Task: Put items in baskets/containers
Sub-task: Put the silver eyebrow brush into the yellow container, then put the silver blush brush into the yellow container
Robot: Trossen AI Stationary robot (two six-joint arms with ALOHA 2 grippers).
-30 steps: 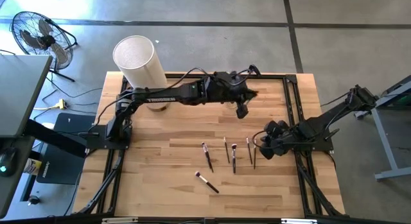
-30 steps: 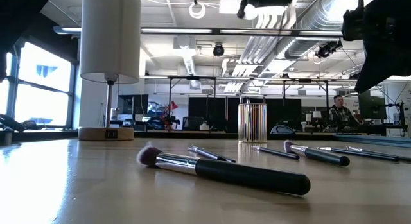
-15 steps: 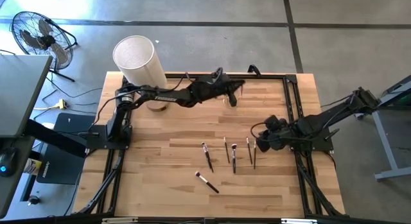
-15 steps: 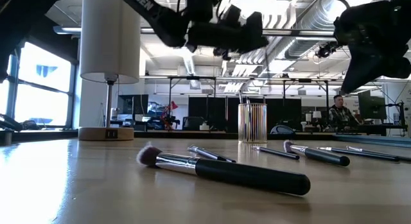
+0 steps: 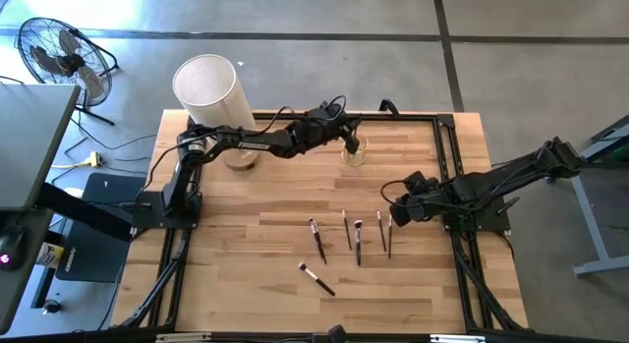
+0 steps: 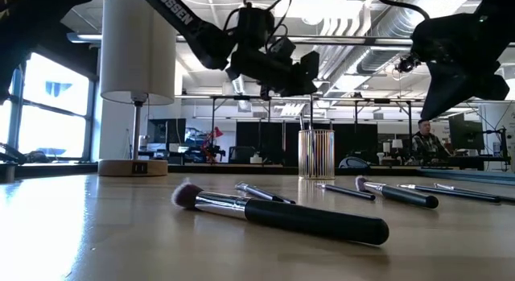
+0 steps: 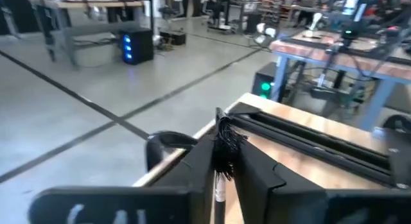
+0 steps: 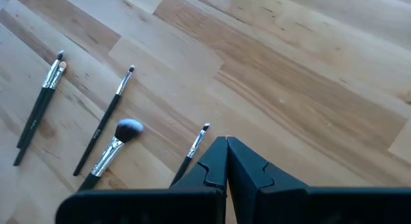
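Note:
My left gripper (image 5: pixel 351 142) hangs over the small ribbed glass cup (image 5: pixel 354 154) near the table's far edge and is shut on a thin brush (image 7: pixel 223 144) with dark bristles. In the low view it (image 6: pixel 302 76) is just above the cup (image 6: pixel 315 154), from which a thin brush handle (image 6: pixel 302 120) sticks up. Several brushes (image 5: pixel 359 240) lie flat on the wood in the middle, and one (image 5: pixel 316 279) lies nearer the front. My right gripper (image 5: pixel 396 213) is shut and empty, just above the table beside the rightmost brushes (image 8: pixel 192 150). My left gripper pinches the brush between its two fingers at the dark bristle end. The fingers point across the brush, and its dark bristle end (image 7: pixel 225 137) shows between the fingertips. The brush is lifted clear of the table, above the cup.
A tall white cylinder on a wooden base (image 5: pixel 206 92) stands at the far left corner of the table. Black frame rails (image 5: pixel 442 137) run along the far and right sides. Bare wood lies at the table's front left.
My left gripper has moved from right of the cup toward the far edge and a little left, and has come down until it hangs over the cup. My right gripper has edged toward the far edge. The brushes on the table have not moved.

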